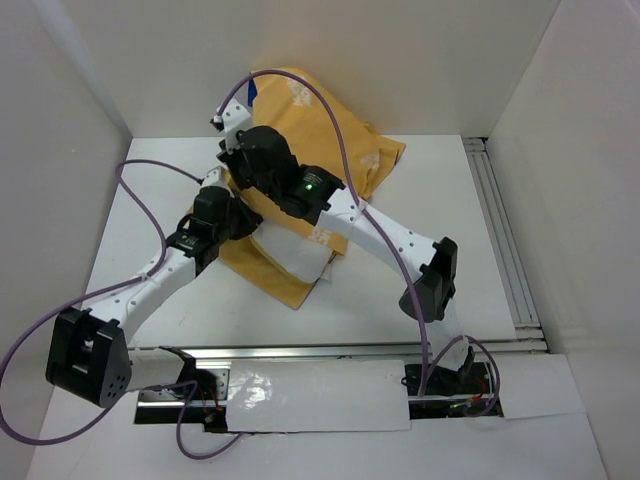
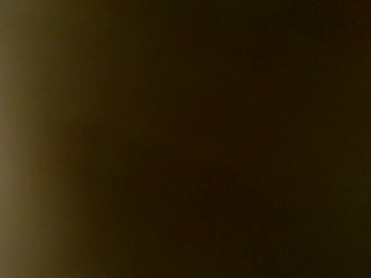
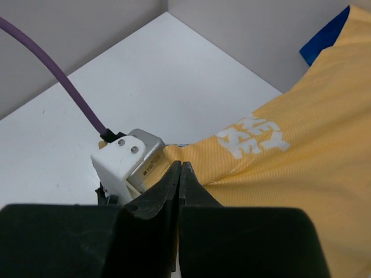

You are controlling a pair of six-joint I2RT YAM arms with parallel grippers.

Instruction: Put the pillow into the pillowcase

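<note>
**Pillowcase** (image 1: pixel 372 150): you see its orange-yellow side up, rumpled across the back-centre of the table (image 1: pixel 420 262). It carries white lettering (image 3: pixel 253 136), and a blue corner (image 3: pixel 324 37) shows behind it. The white pillow (image 1: pixel 300 256) shows at its near end, partly wrapped in yellow.

**Right gripper** (image 3: pixel 180 169): fingers pressed together, pinching the pillowcase's edge.

**Left gripper**: closed and hidden among the fabric; its wrist view is dark.

The pillowcase (image 1: pixel 375 150) lies orange-yellow side up across the far middle of the bench (image 1: pixel 450 250). It is rumpled and bulging, with white printed lettering and a sliver of blue at its far edge. The white pillow (image 1: pixel 300 255) shows at its near opening, mostly covered.
</note>
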